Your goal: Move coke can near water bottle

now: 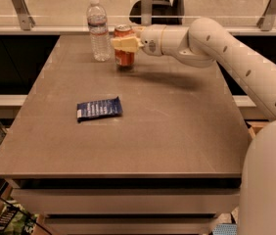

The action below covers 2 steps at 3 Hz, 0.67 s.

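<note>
The coke can, orange-red with a silver top, stands upright at the far side of the table, just right of the water bottle. The bottle is clear with a white cap and a label band, and a narrow gap separates the two. My gripper reaches in from the right and its yellowish fingers are shut across the can's upper half. The can's base is at or just above the tabletop; I cannot tell which.
A flat blue snack packet lies left of the middle of the brown table. A glass barrier with metal posts runs behind the table's far edge. My white arm spans the right side.
</note>
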### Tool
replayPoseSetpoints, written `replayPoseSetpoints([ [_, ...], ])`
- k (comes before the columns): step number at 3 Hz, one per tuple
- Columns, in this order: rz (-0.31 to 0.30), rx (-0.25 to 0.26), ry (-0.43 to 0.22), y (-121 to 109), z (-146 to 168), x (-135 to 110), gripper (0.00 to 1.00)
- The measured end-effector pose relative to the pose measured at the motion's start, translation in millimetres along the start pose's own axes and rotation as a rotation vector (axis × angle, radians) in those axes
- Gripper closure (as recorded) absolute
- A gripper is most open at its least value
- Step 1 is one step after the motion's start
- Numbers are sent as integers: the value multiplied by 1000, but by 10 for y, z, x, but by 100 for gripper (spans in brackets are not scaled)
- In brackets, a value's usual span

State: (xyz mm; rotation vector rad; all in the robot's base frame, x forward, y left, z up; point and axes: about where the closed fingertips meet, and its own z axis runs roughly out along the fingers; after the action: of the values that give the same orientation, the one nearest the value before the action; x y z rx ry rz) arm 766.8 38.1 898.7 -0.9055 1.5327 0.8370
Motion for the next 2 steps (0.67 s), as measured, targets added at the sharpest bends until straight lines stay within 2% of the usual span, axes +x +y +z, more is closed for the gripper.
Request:
replayPoseSetpoints([
  [1,0,-5,0,21,25,-6,82],
  [2,0,-10,0,41,54,-5,58],
])
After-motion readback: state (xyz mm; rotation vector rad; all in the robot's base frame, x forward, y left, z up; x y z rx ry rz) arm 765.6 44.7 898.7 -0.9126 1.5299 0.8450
